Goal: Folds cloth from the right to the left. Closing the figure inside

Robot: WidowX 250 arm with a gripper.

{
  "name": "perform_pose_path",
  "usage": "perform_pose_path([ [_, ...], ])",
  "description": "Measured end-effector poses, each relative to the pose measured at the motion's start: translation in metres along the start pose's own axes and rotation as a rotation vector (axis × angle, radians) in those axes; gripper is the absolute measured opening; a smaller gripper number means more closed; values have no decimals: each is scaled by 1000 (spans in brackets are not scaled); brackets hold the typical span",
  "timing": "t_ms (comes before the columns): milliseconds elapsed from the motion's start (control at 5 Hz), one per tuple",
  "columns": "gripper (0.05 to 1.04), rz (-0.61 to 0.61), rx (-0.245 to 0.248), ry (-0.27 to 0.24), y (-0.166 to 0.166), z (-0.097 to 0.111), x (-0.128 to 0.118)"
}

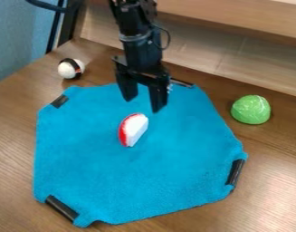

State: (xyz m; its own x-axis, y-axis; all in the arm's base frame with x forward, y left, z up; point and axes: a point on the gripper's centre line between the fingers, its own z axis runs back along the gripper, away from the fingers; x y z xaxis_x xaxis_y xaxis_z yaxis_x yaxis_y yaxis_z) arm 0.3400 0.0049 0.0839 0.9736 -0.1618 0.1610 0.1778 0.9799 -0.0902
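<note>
Blue plush cloth (168, 176) is laid mid-frame under the red-and-white wedge-shaped figure (134, 130). The black two-finger tool (142, 105) is spread above; by the black edge strip (235, 172) at lower right, cloth should be pinched firmly, then carried high leftward.

On the brown bench (274, 158), we see a white ball (68, 70) with dark bands at left and a green dome-shaped object (251, 109) at right.
</note>
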Motion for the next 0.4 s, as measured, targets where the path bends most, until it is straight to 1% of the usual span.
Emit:
perform_pose_path([
  [200, 1001, -31, -30, 12, -33, -10, -1],
  [400, 1001, -74, -42, 5, -60, -9, -1],
])
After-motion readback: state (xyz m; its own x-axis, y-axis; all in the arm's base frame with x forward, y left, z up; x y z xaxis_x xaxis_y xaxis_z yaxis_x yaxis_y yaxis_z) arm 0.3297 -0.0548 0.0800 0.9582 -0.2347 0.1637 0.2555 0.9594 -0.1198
